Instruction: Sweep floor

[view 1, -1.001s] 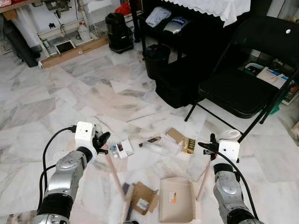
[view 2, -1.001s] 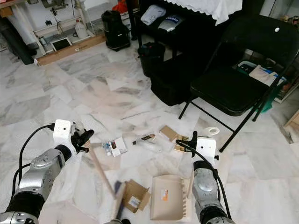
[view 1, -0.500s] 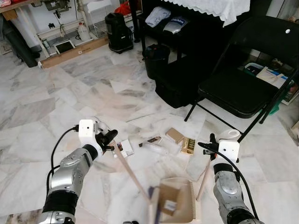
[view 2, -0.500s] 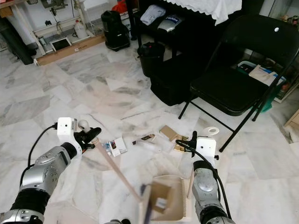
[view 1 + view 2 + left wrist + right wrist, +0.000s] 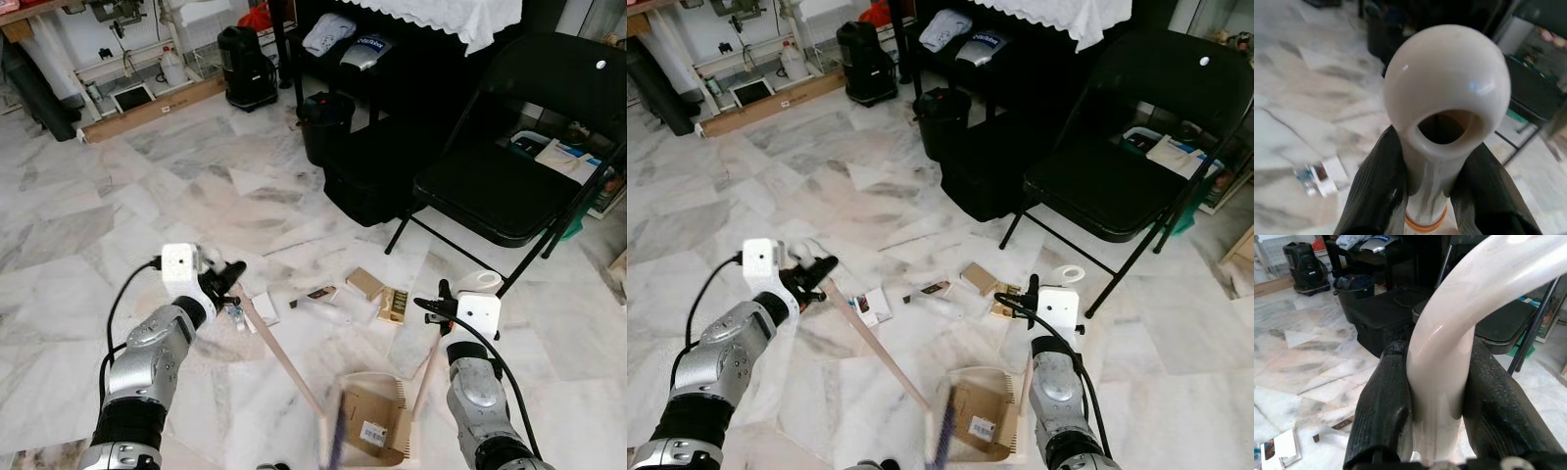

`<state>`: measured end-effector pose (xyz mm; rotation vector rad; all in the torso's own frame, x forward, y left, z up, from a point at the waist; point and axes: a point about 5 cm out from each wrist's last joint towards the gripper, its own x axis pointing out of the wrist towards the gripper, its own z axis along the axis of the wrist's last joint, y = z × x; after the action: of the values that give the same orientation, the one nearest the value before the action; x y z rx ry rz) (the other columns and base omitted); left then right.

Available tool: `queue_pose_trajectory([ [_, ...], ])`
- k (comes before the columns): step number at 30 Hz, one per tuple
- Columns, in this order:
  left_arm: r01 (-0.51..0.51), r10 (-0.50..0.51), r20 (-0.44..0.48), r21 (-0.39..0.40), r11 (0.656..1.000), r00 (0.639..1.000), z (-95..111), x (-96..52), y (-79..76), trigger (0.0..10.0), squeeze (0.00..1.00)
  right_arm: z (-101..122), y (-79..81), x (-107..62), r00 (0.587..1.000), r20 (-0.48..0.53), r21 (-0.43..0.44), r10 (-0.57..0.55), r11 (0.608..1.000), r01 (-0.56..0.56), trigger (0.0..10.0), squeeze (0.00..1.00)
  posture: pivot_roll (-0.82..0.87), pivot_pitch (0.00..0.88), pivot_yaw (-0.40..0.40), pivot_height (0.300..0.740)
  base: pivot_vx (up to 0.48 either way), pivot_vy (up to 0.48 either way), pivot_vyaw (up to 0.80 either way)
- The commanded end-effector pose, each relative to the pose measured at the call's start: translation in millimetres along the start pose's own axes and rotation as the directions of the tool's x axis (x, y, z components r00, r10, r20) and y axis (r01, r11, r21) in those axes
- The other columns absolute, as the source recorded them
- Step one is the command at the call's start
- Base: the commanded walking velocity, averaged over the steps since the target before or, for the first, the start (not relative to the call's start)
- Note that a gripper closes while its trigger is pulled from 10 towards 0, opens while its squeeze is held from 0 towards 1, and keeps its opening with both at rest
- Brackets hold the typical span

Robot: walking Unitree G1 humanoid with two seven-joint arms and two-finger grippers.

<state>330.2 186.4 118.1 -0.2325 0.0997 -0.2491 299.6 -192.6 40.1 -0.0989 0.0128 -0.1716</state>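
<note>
My left gripper (image 5: pixel 231 282) is shut on the top of a wooden broom handle (image 5: pixel 279 357), which slants down to blurred dark bristles (image 5: pixel 333 446) at the mouth of a beige dustpan (image 5: pixel 392 390). A flattened cardboard box (image 5: pixel 367 423) lies inside the pan. My right gripper (image 5: pixel 437 309) is shut on the dustpan's upright handle (image 5: pixel 425 377). In the left wrist view the handle's white rounded cap (image 5: pixel 1447 93) sits between black fingers (image 5: pixel 1376 196). The right wrist view has the white dustpan handle (image 5: pixel 1447 347) clamped between fingers (image 5: pixel 1383 406).
Litter lies on the marble floor ahead: a small brown box (image 5: pixel 365 283), a gold packet (image 5: pixel 393 305), a wrapper (image 5: pixel 318 294), white packets (image 5: pixel 259 311). A black folding chair (image 5: pixel 509 186) stands right, a black bin (image 5: pixel 328 122) and black case (image 5: pixel 372 191) ahead, the dustpan handle's looped top by the chair.
The broom swung to the right and pushed the cardboard box from the floor into the dustpan. The left gripper shifted slightly forward; the right arm held still.
</note>
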Motion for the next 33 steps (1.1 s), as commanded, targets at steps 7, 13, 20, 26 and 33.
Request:
queue_pose_trajectory([
  [7,-0.022,0.021,0.202,-0.001,1.0,0.979,35.3,-7.3,7.6,10.0,0.0,-0.9,5.0,-0.8,1.0,-0.008,0.03,-0.001,1.0,0.001,10.0,0.0,0.08,0.1,0.1,0.74,0.0,0.0,0.0],
  [13,-0.095,0.067,0.265,0.097,0.991,0.962,45.1,-6.8,6.9,10.0,0.0,5.5,3.5,1.8,0.999,0.031,0.039,-0.013,0.999,0.011,10.0,0.0,0.08,0.1,0.097,0.74,0.0,0.0,0.0],
  [20,-0.143,0.094,0.293,0.148,0.979,0.951,38.1,-4.7,3.0,10.0,0.0,27.3,-2.5,9.5,0.987,0.153,0.073,-0.053,0.996,0.042,10.0,0.0,0.05,0.097,0.098,0.74,0.0,0.0,0.0],
  [26,-0.164,0.079,0.3,0.271,0.948,0.951,33.0,0.1,-6.6,10.0,0.0,40.8,-6.0,11.4,0.971,0.232,0.069,-0.058,0.997,0.043,10.0,0.0,0.03,0.091,0.099,0.74,0.0,0.0,0.0],
  [33,-0.21,0.104,0.333,0.301,0.93,0.937,34.8,2.6,-5.9,10.0,0.0,55.9,-7.6,10.1,0.949,0.305,0.12,-0.081,0.992,0.046,10.0,0.0,0.0,0.084,0.094,0.74,0.0,0.0,0.0],
])
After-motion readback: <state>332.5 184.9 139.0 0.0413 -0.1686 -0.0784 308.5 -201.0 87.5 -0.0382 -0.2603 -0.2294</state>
